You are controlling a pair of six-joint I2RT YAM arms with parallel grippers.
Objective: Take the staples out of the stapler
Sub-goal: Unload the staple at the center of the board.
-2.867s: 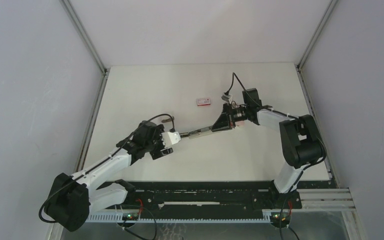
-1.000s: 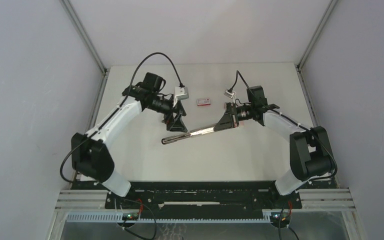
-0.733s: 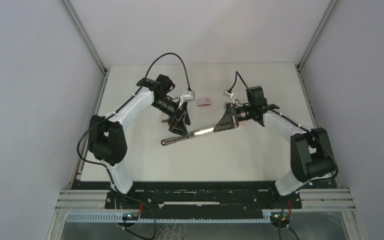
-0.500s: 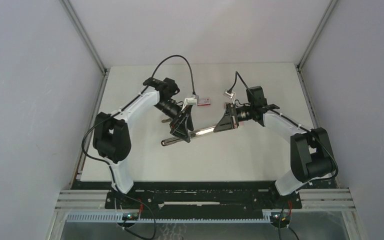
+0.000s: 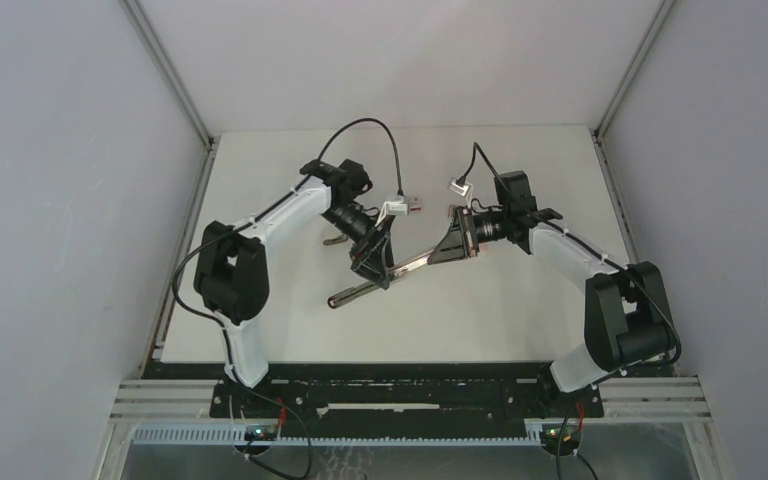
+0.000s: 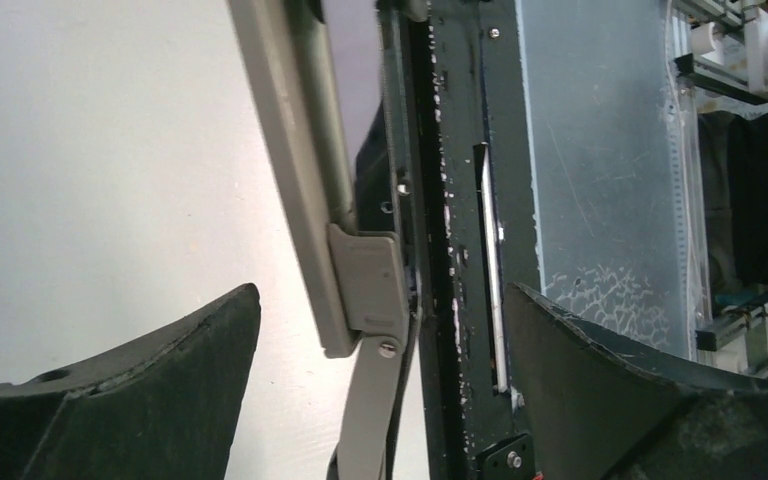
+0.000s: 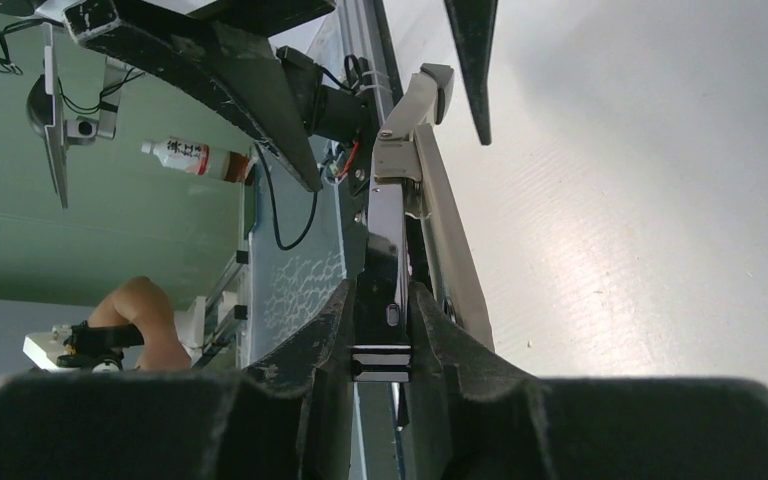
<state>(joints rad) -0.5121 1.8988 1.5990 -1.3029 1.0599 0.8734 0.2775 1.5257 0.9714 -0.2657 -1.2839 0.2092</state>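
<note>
Surface [image 5: 280,190] — white, matt, rectangular, closed in by plain grey walls [image 5: 390,60] at the back and on both sides. Metal posts [image 5: 165,70] rise at the two far corners. A black rail [image 5: 410,385] runs along the near edge.

Stapler [image 5: 412,260] — long and metallic, lying slantwise over the middle of the surface, well apart from every edge. White surface shows on all sides of it. Whether its free end touches down cannot be told.

Right claw [image 5: 452,245] — pressed together on the stapler's far end.

Left claw [image 5: 375,268] — spread wide astride the stapler's mid-length, with a gap at each finger in the wrist view.

Staples — too small to tell in any view.

Box [image 5: 415,205] — red and white, behind the left claw and partly hidden by its camera.
</note>
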